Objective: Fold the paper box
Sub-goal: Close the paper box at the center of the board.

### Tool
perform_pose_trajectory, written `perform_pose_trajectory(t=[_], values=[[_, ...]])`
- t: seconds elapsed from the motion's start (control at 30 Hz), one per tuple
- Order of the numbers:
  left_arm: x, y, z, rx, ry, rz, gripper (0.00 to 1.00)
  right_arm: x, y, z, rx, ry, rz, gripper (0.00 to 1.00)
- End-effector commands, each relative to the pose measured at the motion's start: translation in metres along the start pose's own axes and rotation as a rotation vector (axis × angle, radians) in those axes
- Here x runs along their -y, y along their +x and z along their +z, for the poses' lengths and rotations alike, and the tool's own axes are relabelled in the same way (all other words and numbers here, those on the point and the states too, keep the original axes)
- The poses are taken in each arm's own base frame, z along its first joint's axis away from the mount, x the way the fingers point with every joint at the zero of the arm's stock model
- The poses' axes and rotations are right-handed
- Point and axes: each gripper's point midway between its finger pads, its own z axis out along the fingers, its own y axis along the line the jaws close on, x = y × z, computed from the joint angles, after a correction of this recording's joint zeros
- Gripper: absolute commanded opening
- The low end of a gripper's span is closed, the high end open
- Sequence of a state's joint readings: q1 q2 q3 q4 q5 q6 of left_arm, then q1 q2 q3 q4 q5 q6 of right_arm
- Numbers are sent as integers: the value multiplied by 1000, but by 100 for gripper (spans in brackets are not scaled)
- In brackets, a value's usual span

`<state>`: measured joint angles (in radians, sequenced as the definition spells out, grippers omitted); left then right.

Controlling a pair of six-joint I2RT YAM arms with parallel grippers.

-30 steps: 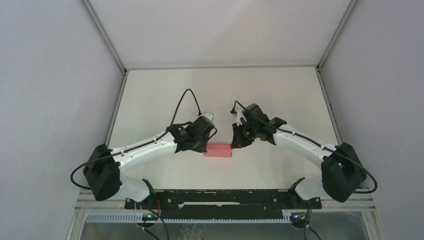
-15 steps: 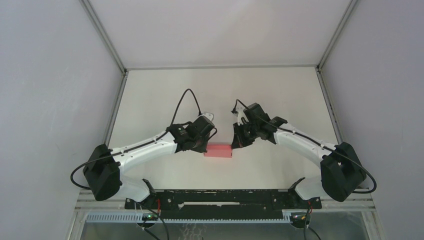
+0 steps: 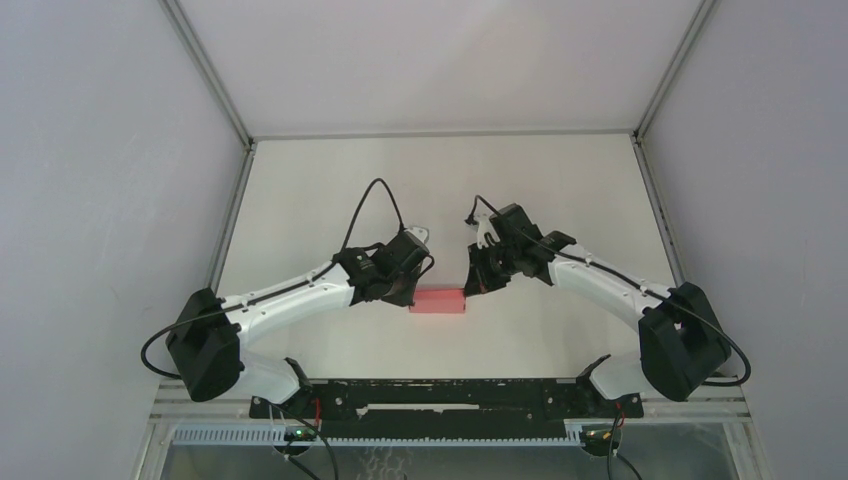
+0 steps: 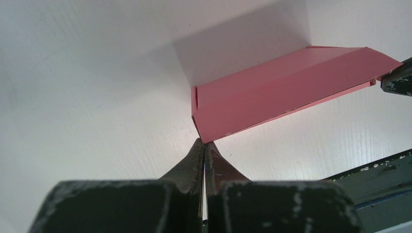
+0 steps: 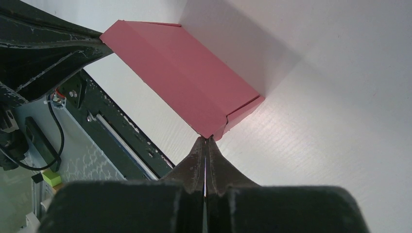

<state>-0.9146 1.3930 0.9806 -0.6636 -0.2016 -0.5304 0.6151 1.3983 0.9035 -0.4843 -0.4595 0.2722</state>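
A: Where is your paper box (image 3: 437,301) now?

B: It lies on the table (image 3: 330,190), near the front, right between your two arms. It looks folded into a long, low pink shape.

A: What is your left gripper (image 4: 204,148) doing?

B: Its two fingers are pressed tight together, with no gap. The tip touches the near corner at the left end of the box. I cannot tell if a thin bit of card is pinched in there.

A: And your right gripper (image 5: 205,143)?

B: The same. Its fingers are squeezed together, and the tip is right at the corner of the right end, by a small flap (image 5: 241,109) that sticks out a little.

A: Why do you hold them like that?

B: Maybe the closed fingers pinch the thin card at the box's corners, but I cannot tell. A grip at each end would stop the box from sliding while you push.

A: What could go wrong?

B: The card is thin and light. Push too hard on one side and it may skid or bend. So go gently.
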Motion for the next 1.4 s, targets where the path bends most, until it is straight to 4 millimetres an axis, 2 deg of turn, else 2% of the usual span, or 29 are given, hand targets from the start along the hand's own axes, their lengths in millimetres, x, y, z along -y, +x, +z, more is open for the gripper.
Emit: perform_pose_trajectory(t=[0.0, 0.77, 1.0, 1.37], values=[[37, -26, -19, 63, 149, 7, 3, -26, -28, -7, 71, -104, -25, 0], [41, -25, -18, 46, 167, 22, 4, -23, -29, -10, 58, -141, 4, 0], [41, -23, -17, 46, 169, 17, 4, -12, -25, -7, 46, -95, -1, 0], [40, -20, -12, 35, 160, 15, 3, 19, -17, -12, 26, 46, -52, 0]])
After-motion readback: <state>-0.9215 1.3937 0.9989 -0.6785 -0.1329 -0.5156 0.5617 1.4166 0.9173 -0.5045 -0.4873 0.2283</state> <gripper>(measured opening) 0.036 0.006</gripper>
